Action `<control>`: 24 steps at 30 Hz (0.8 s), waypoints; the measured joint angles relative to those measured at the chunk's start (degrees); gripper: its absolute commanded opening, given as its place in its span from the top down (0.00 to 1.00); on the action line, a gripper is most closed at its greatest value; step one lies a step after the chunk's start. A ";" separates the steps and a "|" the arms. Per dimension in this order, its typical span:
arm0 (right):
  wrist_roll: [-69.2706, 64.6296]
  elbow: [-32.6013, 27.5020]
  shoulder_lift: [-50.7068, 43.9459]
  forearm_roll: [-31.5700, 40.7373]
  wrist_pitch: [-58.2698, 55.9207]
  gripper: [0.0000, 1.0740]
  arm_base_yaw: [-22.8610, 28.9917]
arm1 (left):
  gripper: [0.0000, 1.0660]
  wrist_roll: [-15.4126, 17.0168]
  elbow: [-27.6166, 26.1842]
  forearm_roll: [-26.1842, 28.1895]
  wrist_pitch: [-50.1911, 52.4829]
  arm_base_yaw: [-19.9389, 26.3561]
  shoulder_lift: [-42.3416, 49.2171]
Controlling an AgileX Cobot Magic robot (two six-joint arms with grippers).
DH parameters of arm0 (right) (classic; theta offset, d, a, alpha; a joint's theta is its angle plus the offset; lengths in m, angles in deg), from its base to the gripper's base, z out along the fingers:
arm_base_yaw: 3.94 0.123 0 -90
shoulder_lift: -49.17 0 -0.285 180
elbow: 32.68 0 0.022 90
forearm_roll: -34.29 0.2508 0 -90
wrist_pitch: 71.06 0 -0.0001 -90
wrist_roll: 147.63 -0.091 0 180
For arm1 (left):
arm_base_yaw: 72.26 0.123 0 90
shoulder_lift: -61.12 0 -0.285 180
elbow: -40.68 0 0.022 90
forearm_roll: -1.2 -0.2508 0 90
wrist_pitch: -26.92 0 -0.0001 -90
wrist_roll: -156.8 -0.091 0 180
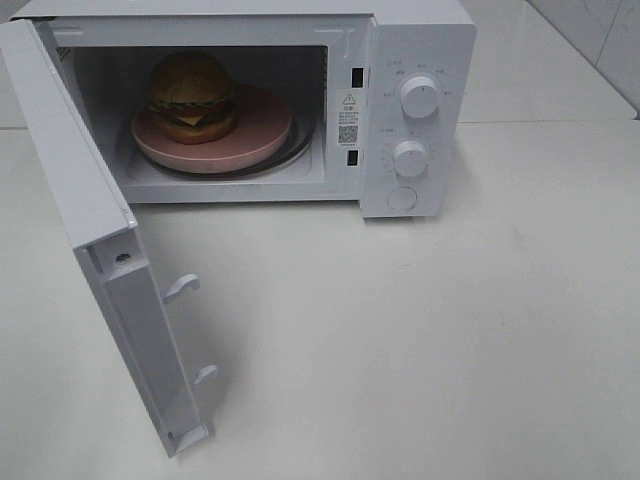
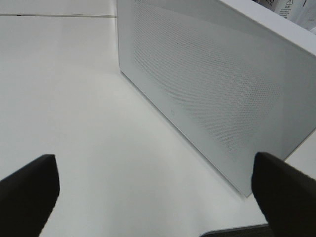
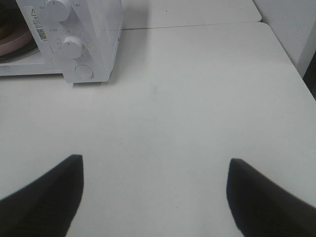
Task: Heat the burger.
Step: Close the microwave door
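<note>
Presently the burger [image 1: 192, 95] sits inside the microwave [image 1: 440, 45], toward the hinge side of its cavity. It is upright, with its glossy brown bun on top and lettuce, tomato and a corner of cheese showing at its edge. It rests on the pink plate [image 1: 262, 128], off the plate's middle on the side nearer the hinge. The plate lies on the glass turntable [image 1: 303, 146], whose rim shows around it on the microwave's floor. The microwave's door [image 1: 70, 190] stands swung wide open, reaching out from the hinge side in front of the microwave, with two white latch hooks [image 1: 182, 288] sticking out of its inner face. On the microwave's control panel, on the side away from the hinge, an upper knob [image 1: 419, 97], a lower knob [image 1: 410, 158] and a round button [image 1: 401, 198] run one below the other. The microwave stands on a white tabletop [image 1: 430, 330]. The left hand [image 2: 153, 170] hangs above the tabletop on the outer side of the microwave's open door, aimed at the door's perforated outer face and apart from it. Its two dark fingers [image 2: 29, 192] are spread wide, with nothing between them and nothing touched. The right hand [image 3: 155, 168] hangs over bare tabletop out from the microwave's control-panel corner, well apart from it and tilted down toward the surface. Its fingers [image 3: 261, 197] likewise stand wide apart, gripping nothing.
</note>
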 measured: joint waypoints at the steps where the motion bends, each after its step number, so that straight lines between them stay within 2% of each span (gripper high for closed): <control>1: 0.00 0.00 0.00 0.00 0.00 0.29 0.00 | 0.08 0.00 0.00 0.00 0.00 0.00 0.00; 24: 0.00 0.00 0.00 0.00 0.00 0.29 0.00 | 0.08 0.11 0.00 0.00 0.00 0.00 0.00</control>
